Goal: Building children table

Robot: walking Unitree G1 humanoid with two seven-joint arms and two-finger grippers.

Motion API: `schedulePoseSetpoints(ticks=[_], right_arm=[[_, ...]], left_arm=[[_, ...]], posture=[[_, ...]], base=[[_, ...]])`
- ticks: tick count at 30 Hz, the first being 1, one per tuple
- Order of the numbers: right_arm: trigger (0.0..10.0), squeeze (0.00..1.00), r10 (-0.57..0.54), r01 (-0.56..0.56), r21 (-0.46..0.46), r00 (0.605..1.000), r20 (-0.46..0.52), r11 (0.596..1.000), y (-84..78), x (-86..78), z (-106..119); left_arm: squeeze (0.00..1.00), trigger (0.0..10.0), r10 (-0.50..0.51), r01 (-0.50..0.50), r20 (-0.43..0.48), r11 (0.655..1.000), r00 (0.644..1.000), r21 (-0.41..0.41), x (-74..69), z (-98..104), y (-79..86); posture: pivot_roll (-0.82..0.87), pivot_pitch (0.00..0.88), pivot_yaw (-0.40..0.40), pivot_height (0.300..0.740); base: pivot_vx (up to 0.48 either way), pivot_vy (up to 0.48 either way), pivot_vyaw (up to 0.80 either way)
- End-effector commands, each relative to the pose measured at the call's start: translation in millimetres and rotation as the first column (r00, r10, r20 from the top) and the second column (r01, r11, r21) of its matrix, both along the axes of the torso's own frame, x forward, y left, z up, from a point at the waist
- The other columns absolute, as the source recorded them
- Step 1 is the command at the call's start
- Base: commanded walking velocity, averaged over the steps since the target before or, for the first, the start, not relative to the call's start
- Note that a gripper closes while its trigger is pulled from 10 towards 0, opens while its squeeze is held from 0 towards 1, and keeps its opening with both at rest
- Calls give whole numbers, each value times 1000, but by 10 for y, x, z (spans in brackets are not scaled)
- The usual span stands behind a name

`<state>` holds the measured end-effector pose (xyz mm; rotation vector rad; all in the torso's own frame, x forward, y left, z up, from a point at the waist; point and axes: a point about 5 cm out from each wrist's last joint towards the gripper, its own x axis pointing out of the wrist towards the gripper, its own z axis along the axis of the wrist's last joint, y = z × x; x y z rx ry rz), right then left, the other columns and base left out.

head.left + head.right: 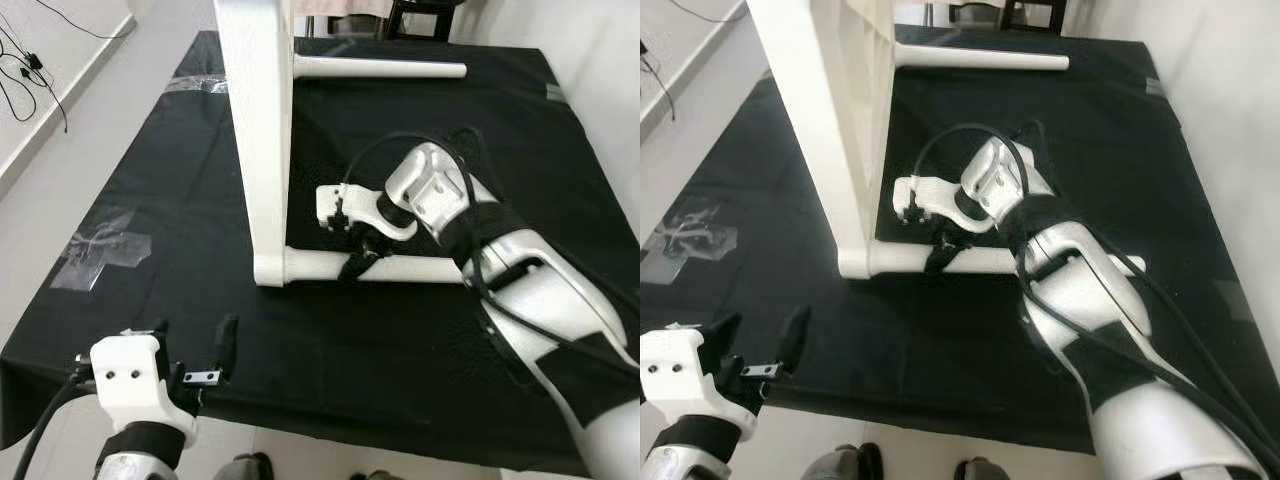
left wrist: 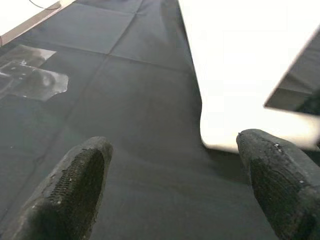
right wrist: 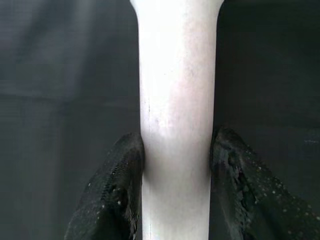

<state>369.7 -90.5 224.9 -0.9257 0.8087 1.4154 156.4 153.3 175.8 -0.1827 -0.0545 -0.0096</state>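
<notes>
The left gripper (image 1: 195,350) hovers spread at the near edge of the black cloth (image 1: 150,180), short of the white tabletop standing on edge (image 1: 258,130), whose upper part is cut off. Right of it, the right gripper (image 1: 358,262) pinches the white round table leg (image 3: 177,100) lying on the cloth; the right wrist view shows both pads touching it.

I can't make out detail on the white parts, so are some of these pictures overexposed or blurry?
Left wrist view: the tabletop glares to blank white. Right wrist view: the table leg is soft and washed out. Head views: fairly sharp, evenly lit.
</notes>
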Motion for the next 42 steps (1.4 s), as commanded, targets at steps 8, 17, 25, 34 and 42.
schedulePoseSetpoints(ticks=[8, 17, 25, 34, 42], right_arm=[[0, 0, 35, -42, -23, 972, -231, 999, 141, -353, -551], [10000, 0, -113, 128, 130, 987, -118, 983, 421, -356, -554], [10000, 1000, -201, 220, 186, 973, -117, 957, 411, -311, -430], [10000, 388, -270, 295, 250, 954, -131, 922, 222, -176, -227], [10000, 0, -228, 263, 313, 963, -144, 913, 34, -166, -92]], left_arm=[[0, 10000, -3, 3, -12, 1000, 1000, -1, 14, -36, 9], [0, 10000, 0, 0, -4, 1000, 1000, -2, 43, -37, 7], [0, 10000, 1, -1, -4, 1000, 1000, -3, 50, -39, 7], [0, 10000, -3, 3, -4, 1000, 1000, -3, 66, -49, 18], [0, 10000, -21, 21, -8, 1000, 1000, -1, 66, -59, 15]], posture=[[49, 222, -58, 740], [44, 215, -61, 740], [44, 213, -62, 740], [40, 205, -55, 740], [44, 198, -52, 740]], base=[[0, 0, 0], [0, 0, 0], [0, 0, 0], [0, 0, 0], [0, 0, 0]])
